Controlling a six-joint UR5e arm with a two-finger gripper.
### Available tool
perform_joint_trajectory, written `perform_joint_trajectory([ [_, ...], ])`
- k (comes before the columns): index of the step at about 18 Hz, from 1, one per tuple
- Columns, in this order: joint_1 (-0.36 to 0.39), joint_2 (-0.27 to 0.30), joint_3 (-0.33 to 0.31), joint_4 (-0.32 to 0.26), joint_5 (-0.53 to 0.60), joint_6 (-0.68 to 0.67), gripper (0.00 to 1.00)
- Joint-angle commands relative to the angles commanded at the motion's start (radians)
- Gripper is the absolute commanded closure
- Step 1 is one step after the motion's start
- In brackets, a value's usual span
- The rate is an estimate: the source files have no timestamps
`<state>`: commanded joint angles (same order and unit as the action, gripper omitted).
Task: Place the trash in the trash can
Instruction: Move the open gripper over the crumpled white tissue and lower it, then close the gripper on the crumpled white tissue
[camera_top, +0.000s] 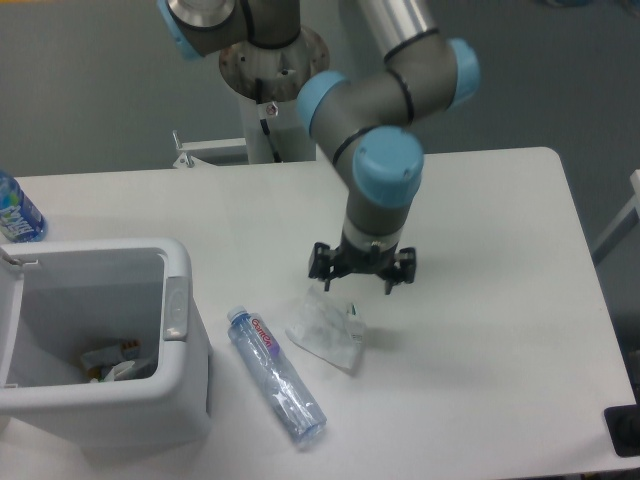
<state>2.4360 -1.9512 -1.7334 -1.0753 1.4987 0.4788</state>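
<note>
A crumpled whitish wrapper (326, 330) lies on the white table, near the front middle. Just left of it a slim clear bottle (276, 375) with a red-and-white label lies on its side, cap toward the bin. The white trash can (178, 345) stands at the front left, with some scraps in its grey inside. My gripper (358, 282) hangs open well above the table near the wrapper's far edge, fingers pointing down, nothing between them.
A blue-labelled bottle (17, 213) stands at the table's left edge behind the bin. The arm's base column (272, 100) rises behind the table's far edge. A dark object (623, 432) sits at the front right corner.
</note>
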Motion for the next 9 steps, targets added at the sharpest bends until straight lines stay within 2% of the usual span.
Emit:
perform_joint_trajectory([
  [4, -0.017, -0.04, -0.002, 0.002, 0.005, -0.04, 0.0],
  [7, -0.029, -0.043, -0.008, 0.003, 0.02, -0.046, 0.01],
  [9, -0.029, -0.048, -0.011, 0.003, 0.034, -0.058, 0.25],
])
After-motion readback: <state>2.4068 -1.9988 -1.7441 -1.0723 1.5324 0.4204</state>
